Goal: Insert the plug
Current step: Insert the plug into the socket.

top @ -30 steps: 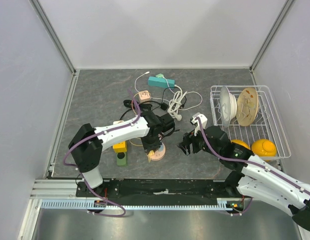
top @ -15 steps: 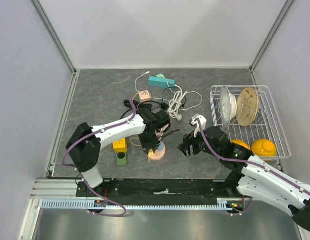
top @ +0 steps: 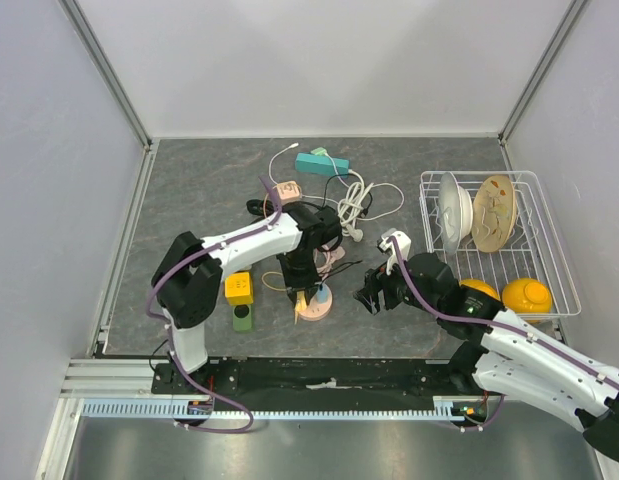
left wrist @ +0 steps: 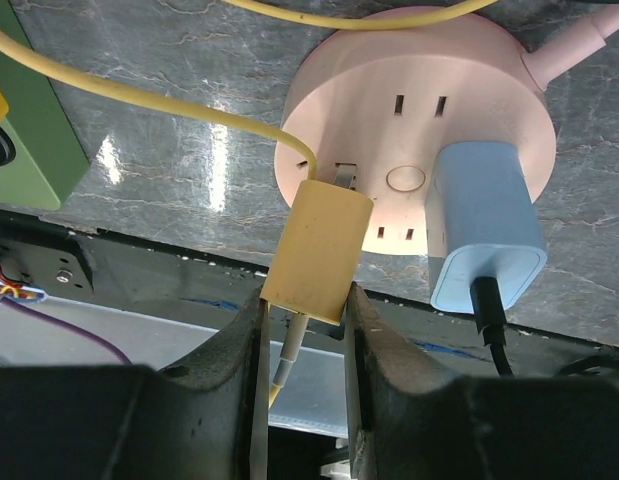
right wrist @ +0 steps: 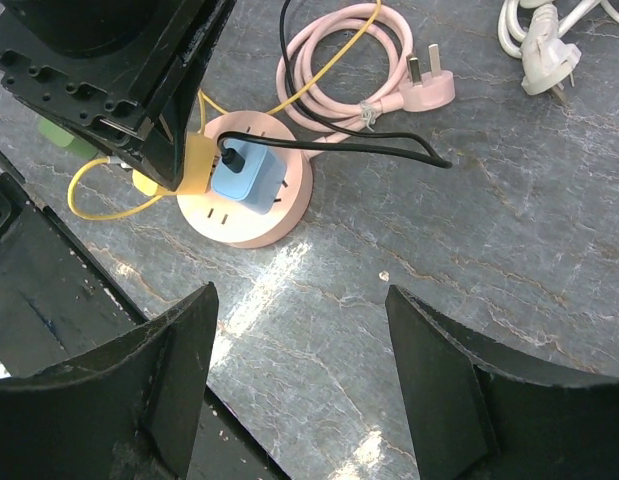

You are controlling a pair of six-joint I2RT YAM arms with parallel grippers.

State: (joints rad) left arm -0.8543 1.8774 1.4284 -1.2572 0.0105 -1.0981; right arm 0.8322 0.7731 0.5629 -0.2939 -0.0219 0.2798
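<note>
The left arm (top: 249,240) was bent sharply over the table (top: 189,200), its left tool (left wrist: 304,300) pointing down, closed narrowly on the yellow plug (left wrist: 319,250) at the rim of the round pink socket (left wrist: 419,90). Only the left wrist view showed its prongs at a slot, perhaps partly in. The right tool (right wrist: 299,300) hovered near, spread wide, empty.

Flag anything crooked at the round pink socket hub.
The yellow rectangular plug in the left gripper sits tilted at the round pink socket hub, prongs exposed, not seated. The light-blue adapter beside it sits flush.
</note>
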